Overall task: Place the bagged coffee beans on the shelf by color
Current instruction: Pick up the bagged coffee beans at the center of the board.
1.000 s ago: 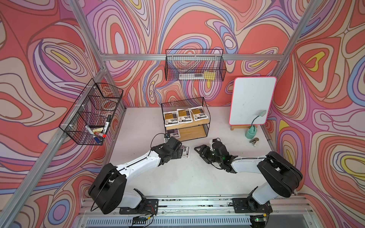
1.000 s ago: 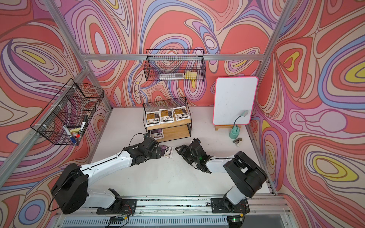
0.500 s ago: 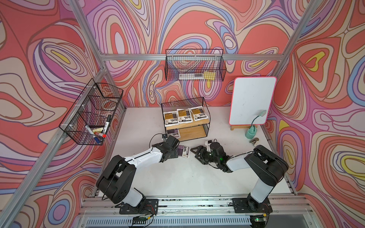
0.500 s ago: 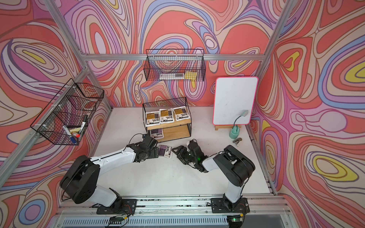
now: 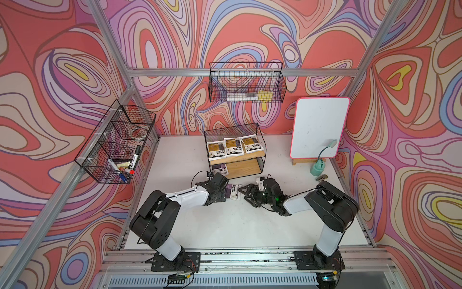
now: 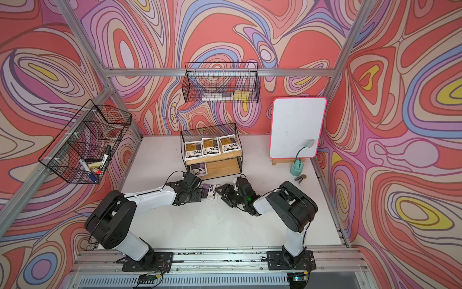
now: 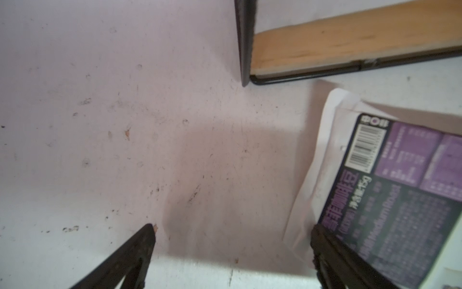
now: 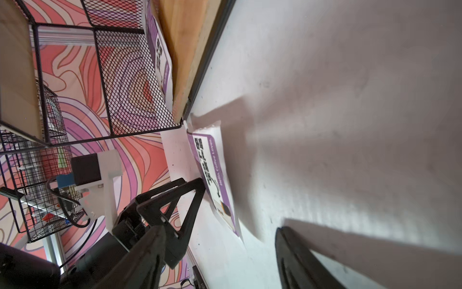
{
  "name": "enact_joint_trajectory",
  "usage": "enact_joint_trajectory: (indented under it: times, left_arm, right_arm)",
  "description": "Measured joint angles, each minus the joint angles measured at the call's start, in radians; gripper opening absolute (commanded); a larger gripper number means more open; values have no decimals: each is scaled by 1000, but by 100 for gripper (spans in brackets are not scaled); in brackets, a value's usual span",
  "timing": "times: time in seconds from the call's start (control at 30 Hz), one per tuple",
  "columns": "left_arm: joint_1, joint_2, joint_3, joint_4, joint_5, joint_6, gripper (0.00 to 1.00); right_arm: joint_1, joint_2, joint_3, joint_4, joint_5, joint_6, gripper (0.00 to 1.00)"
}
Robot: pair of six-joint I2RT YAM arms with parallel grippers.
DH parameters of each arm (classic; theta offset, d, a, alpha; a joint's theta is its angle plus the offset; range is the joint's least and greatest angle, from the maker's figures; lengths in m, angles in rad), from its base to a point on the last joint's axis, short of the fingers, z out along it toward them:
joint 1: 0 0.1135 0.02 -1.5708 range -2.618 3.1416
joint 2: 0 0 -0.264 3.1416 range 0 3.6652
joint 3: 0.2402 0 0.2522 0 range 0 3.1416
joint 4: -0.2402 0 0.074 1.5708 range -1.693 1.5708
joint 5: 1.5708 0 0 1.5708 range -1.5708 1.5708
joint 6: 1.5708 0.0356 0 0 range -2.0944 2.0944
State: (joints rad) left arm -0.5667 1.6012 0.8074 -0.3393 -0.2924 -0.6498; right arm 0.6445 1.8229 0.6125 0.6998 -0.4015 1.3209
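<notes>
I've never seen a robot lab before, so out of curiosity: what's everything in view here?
table: one, white, centre
shelf: one, wood and black wire, table's rear
orange-brown coffee bags: three, shelf's top board
purple coffee bags: two; one loose on the table, one on the lower board
wire baskets: two, black, on the walls
markers: several, mixed colours, side basket
whiteboard: one, pink-rimmed, right rear
teal desk lamp: one, before the whiteboard
left end effector: black, open, at the loose bag's edge
right end effector: black, open, facing that bag
</notes>
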Motion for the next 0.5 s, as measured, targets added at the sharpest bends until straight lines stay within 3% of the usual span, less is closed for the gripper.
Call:
enact_joint_trajectory:
  times: [0.5]
  left_arm:
    - [3,0,-5,9,0,6,99]
  right_arm:
    - [0,218,40,345,-98,68,62]
